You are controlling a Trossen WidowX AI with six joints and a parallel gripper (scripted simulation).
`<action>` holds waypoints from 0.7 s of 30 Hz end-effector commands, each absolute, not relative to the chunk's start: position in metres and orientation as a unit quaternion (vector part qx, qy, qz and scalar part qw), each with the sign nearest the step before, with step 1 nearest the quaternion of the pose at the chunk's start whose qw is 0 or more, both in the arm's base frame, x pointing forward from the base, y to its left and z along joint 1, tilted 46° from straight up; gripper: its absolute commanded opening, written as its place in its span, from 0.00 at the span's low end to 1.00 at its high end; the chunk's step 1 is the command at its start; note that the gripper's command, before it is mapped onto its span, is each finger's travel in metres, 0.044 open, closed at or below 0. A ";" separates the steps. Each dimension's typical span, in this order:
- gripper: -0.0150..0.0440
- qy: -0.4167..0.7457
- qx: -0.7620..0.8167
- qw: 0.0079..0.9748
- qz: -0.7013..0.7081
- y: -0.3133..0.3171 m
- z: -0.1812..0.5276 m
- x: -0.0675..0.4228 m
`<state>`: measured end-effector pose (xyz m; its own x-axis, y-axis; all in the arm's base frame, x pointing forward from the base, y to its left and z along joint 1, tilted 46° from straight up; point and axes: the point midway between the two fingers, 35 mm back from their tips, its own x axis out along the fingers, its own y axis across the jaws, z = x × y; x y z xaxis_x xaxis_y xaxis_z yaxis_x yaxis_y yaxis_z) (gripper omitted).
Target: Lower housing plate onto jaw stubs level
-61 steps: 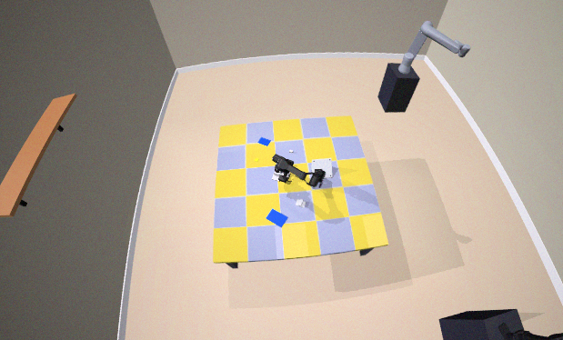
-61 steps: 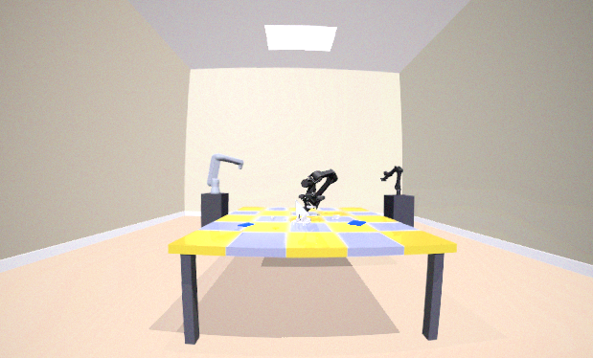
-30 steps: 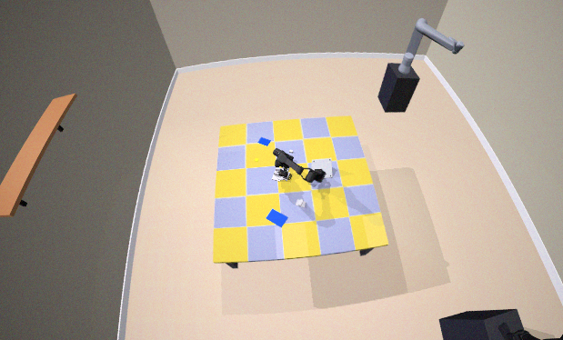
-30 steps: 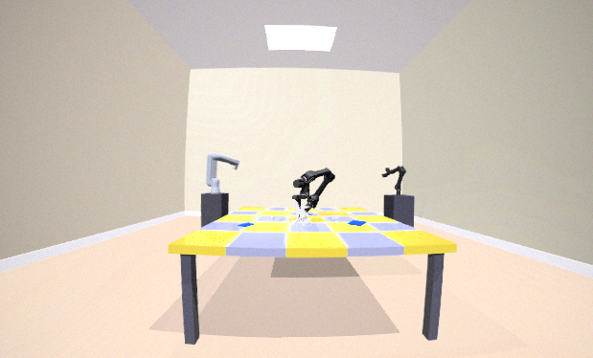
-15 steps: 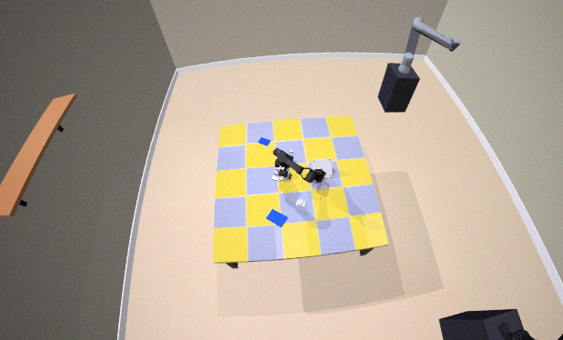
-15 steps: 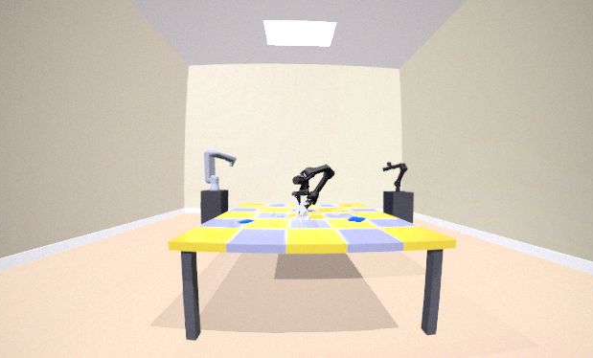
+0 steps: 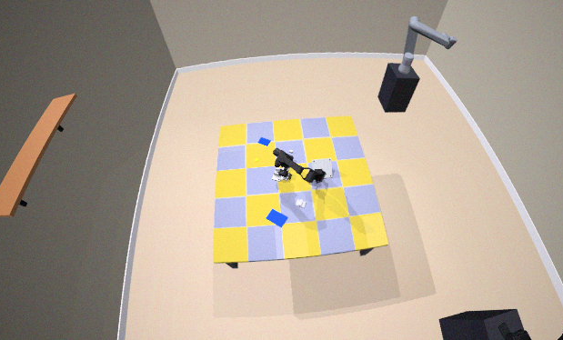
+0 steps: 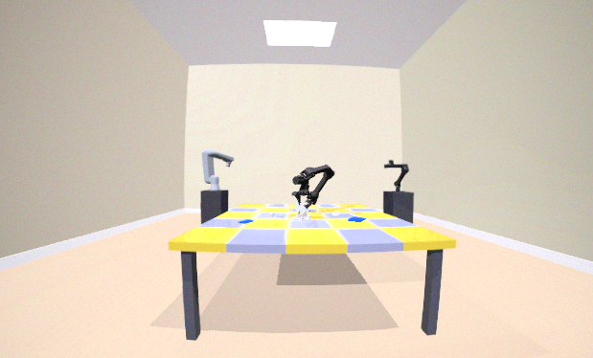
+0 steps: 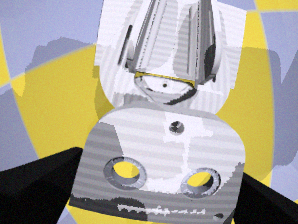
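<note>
My gripper (image 9: 158, 169) (image 7: 282, 174) is shut on the housing plate (image 9: 150, 142), a pale plate with rounded corners, two large round holes and one small hole. One black finger is at each side of it. In the wrist view the housing plate is in front of the white gripper-like assembly, whose two long jaws (image 9: 152, 37) (image 9: 193, 42) stand side by side on a pale base (image 9: 111, 30). The housing plate's far edge overlaps the near end of the base in the picture. Whether they touch, and where the jaw stubs are, I cannot tell. The top and exterior views show this too small.
The chequered table (image 7: 230, 243) (image 8: 315, 239) bears two blue pads (image 7: 276, 218) (image 7: 264, 141), small white parts (image 7: 300, 203) (image 7: 291, 151) and a small yellow piece (image 7: 256, 159). A white square plate (image 7: 323, 166) lies by my arm's base. Other arms stand on pedestals off the table.
</note>
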<state>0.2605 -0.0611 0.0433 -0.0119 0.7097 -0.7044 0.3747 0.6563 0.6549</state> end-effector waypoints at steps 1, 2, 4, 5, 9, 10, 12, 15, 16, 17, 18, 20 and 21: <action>0.85 0.696 0.386 0.588 0.144 -0.062 0.043 0.261; 0.85 0.696 0.386 0.588 0.144 -0.062 0.043 0.261; 0.85 0.696 0.386 0.588 0.144 -0.062 0.043 0.261; 0.85 0.696 0.386 0.588 0.144 -0.062 0.043 0.261; 0.85 0.696 0.386 0.588 0.144 -0.061 0.041 0.261; 0.85 0.696 0.386 0.588 0.144 -0.059 0.040 0.261; 0.85 0.696 0.386 0.588 0.144 -0.057 0.037 0.261; 0.85 0.696 0.386 0.588 0.144 -0.054 0.034 0.262; 0.85 0.696 0.386 0.588 0.144 -0.053 0.033 0.262; 0.85 0.696 0.386 0.588 0.144 -0.052 0.031 0.262; 0.85 0.696 0.386 0.588 0.144 -0.050 0.030 0.262; 0.85 0.696 0.386 0.588 0.144 -0.048 0.028 0.262; 0.85 0.696 0.386 0.588 0.144 -0.047 0.027 0.262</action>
